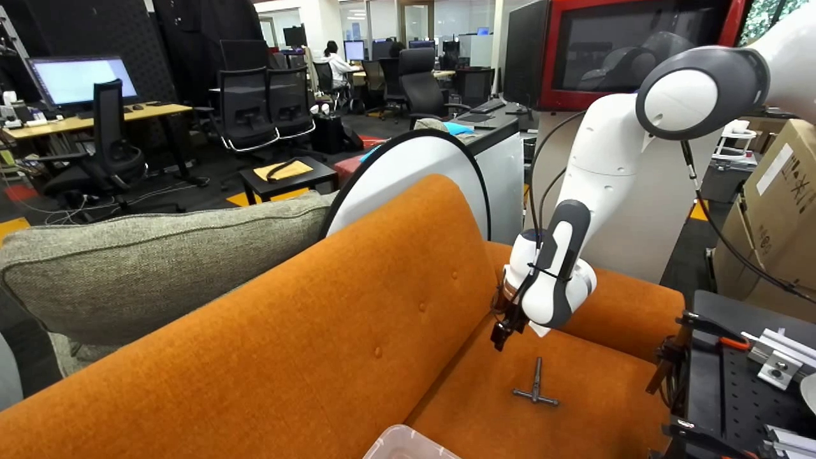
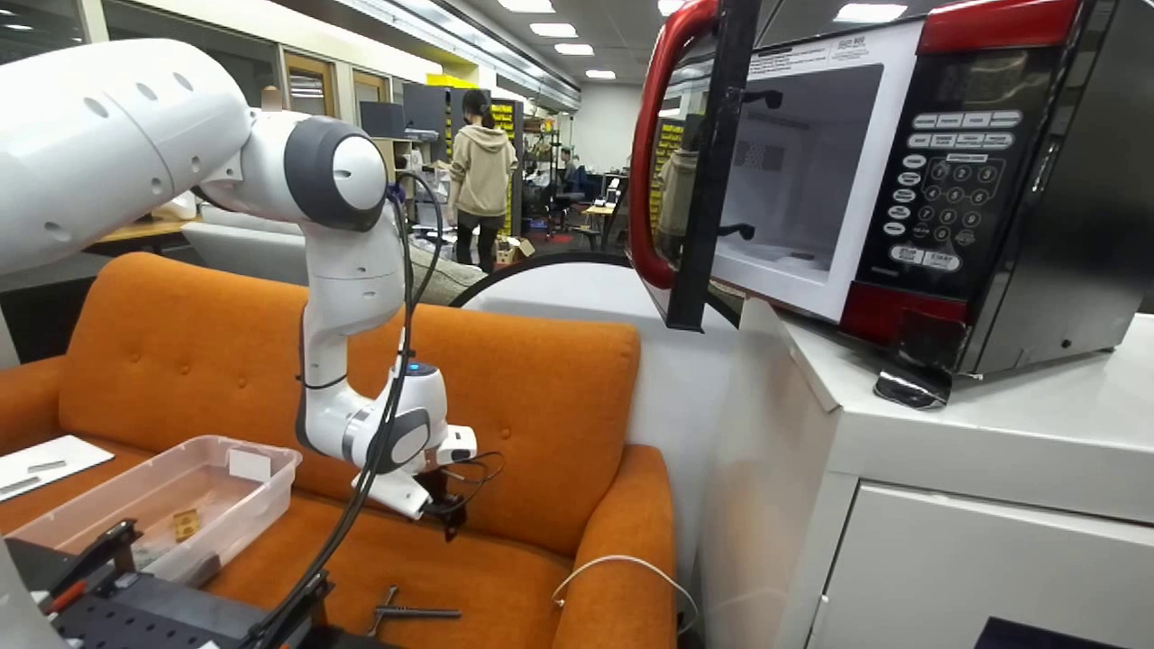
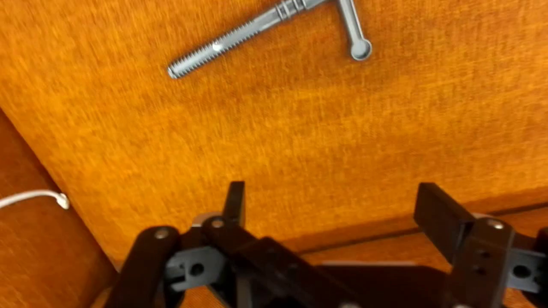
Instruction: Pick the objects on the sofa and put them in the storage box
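A dark grey metal T-shaped piece (image 1: 537,382) lies on the seat of the orange sofa (image 1: 357,319). It also shows in an exterior view (image 2: 419,613) and at the top of the wrist view (image 3: 231,40), where its crossbar is partly cut off. My gripper (image 1: 501,341) is above the seat, nearer the backrest than the T-shaped piece and apart from it. In the wrist view the fingers (image 3: 332,186) are wide apart with only sofa fabric between them. The clear plastic storage box (image 2: 248,523) sits on the seat with a small yellowish item (image 2: 186,525) inside. The small black round piece is not visible.
A thin white cord (image 2: 622,559) lies over the sofa's armrest. A white board (image 2: 54,464) lies beyond the box. A black perforated table (image 1: 727,382) with clamps stands before the sofa. A red microwave (image 2: 947,180) with its door open stands on a white cabinet (image 2: 974,451).
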Available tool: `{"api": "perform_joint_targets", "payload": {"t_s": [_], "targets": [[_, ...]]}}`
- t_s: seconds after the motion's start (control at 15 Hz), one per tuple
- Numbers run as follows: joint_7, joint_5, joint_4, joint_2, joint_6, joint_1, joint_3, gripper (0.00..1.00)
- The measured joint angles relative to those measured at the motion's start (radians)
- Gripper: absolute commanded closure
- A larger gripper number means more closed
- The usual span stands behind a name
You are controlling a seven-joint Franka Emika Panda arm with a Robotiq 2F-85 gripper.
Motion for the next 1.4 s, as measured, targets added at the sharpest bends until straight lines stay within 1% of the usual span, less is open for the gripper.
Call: {"api": "perform_joint_targets", "payload": {"t_s": [0.13, 0.27, 0.67, 0.87, 1.0, 1.2, 1.4], "targets": [[0.069, 0.054, -0.016, 0.017, 0.000, 0.010, -0.018, 0.00], [0.108, 0.074, -0.021, 0.026, 0.002, 0.021, -0.026, 0.00], [0.124, 0.084, -0.020, 0.026, 0.004, 0.029, -0.029, 0.00], [0.155, 0.101, -0.006, 0.043, -0.005, 0.017, -0.024, 0.00], [0.181, 0.128, 0.007, 0.069, -0.016, -0.024, -0.002, 0.00], [0.210, 0.169, 0.028, 0.117, -0.017, -0.113, 0.042, 0.00], [0.213, 0.176, 0.061, 0.156, -0.014, -0.206, 0.099, 0.00]]}}
